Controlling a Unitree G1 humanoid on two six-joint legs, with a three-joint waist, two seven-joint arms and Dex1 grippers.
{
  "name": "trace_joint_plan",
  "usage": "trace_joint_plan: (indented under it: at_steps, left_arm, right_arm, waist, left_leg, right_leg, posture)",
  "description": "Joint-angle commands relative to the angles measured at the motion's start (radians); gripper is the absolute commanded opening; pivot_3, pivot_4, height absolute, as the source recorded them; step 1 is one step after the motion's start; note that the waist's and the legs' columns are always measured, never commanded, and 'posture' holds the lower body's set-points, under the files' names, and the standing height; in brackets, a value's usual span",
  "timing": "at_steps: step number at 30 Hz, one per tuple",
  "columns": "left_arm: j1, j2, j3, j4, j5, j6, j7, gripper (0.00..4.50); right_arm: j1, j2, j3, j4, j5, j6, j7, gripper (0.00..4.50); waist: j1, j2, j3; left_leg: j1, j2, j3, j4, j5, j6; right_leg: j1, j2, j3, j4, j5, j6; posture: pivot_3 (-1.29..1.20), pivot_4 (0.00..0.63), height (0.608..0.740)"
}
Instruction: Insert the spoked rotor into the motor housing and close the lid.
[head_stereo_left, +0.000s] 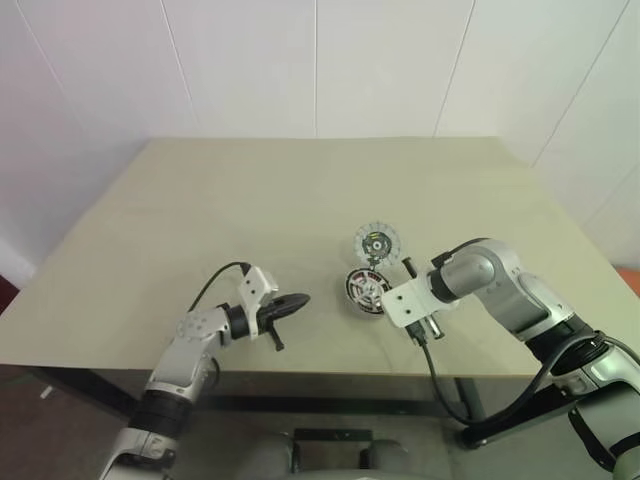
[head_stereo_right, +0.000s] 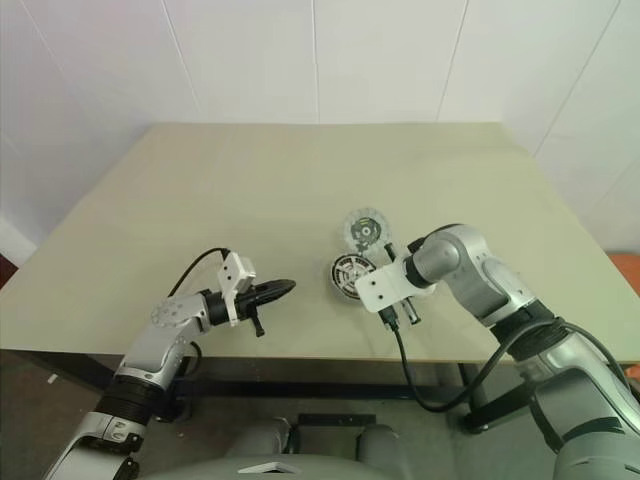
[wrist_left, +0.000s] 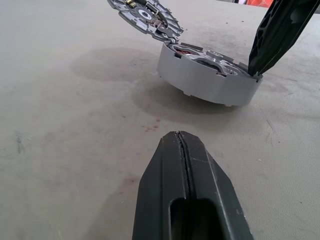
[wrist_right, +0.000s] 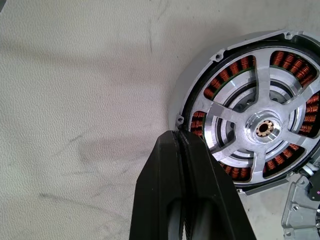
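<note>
We saw spoked rotor (wrist_right: 262, 129) already seated in motor housing (wrist_left: 207, 75), mid-table | lid (head_stereo_left: 377, 243) just beyond, not yet on | left gripper (head_stereo_left: 290, 304), right gripper (wrist_right: 181, 150) pinched closed, empty

the right wrist picture's edge cuts off the motor housing (wrist_right: 260, 125) and lid (wrist_right: 300, 212).

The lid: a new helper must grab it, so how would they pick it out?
On the beige table, look near the right hand. Two discs lie there; the lid is the farther one, flat and light grey, without the motor housing's copper windings.
</note>
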Motion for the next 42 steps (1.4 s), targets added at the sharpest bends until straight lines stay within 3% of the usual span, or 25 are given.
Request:
trace_joint_plan:
  at_steps: [1, 11, 16, 23, 31, 42]
  left_arm:
    - [-0.021, -0.009, -0.006, -0.006, 0.008, -0.024, 0.001, 0.00]
    - [-0.013, -0.017, -0.008, -0.007, 0.020, -0.030, 0.004, 0.00]
    - [-0.009, -0.016, -0.008, -0.005, 0.023, -0.036, 0.006, 0.00]
    - [-0.010, -0.003, 0.007, -0.005, 0.022, -0.048, 0.011, 0.00]
    - [0.011, 0.059, 0.106, -0.063, -0.042, -0.062, 0.004, 0.00]
    - [0.054, 0.110, 0.163, -0.166, -0.105, -0.018, 0.002, 0.00]
  right_arm:
    - [-0.021, 0.019, -0.023, -0.001, 0.021, 0.025, -0.003, 0.03]
    - [0.012, 0.079, -0.070, -0.138, 0.160, 0.283, 0.029, 0.03]
    - [0.016, 0.135, -0.109, -0.205, 0.249, 0.545, 0.006, 0.03]
    - [0.030, 0.175, -0.121, -0.259, 0.320, 0.787, -0.082, 0.03]
    - [0.035, 0.203, -0.105, -0.272, 0.390, 0.918, -0.173, 0.03]
    - [-0.036, 0.391, -0.153, -0.138, 0.488, 1.120, -0.381, 0.03]
  waist:
    - [-0.001, 0.000, 0.000]
    - [0.005, 0.000, 0.000]
    - [0.006, 0.000, 0.000]
    - [0.007, 0.000, 0.000]
    - [0.006, 0.000, 0.000]
    - [0.004, 0.000, 0.000]
  left_leg:
    - [0.000, 0.000, 0.000, 0.000, 0.000, 0.000]
    - [-0.002, 0.001, 0.001, -0.009, 0.001, 0.001]
    - [-0.003, 0.001, 0.001, -0.012, 0.002, 0.003]
    - [-0.004, 0.001, 0.001, -0.011, 0.000, 0.000]
    - [-0.006, 0.001, 0.001, -0.011, 0.001, 0.001]
    - [-0.006, 0.001, 0.001, -0.011, 0.000, 0.000]
  right_leg:
    - [0.000, 0.000, 0.000, 0.000, 0.000, 0.000]
    - [-0.007, 0.000, 0.000, 0.000, 0.002, -0.003]
    - [-0.010, 0.001, 0.000, 0.000, 0.002, -0.003]
    - [-0.011, 0.001, 0.000, -0.001, 0.002, -0.003]
    - [-0.013, 0.001, 0.000, -0.001, 0.002, -0.003]
    - [-0.013, 0.001, 0.000, 0.000, 0.002, -0.003]
  posture:
    - [0.00, 0.000, 0.740]
    - [0.00, 0.000, 0.740]
    - [0.00, 0.000, 0.740]
    - [0.00, 0.000, 0.740]
    - [0.00, 0.000, 0.740]
    - [0.00, 0.000, 0.740]
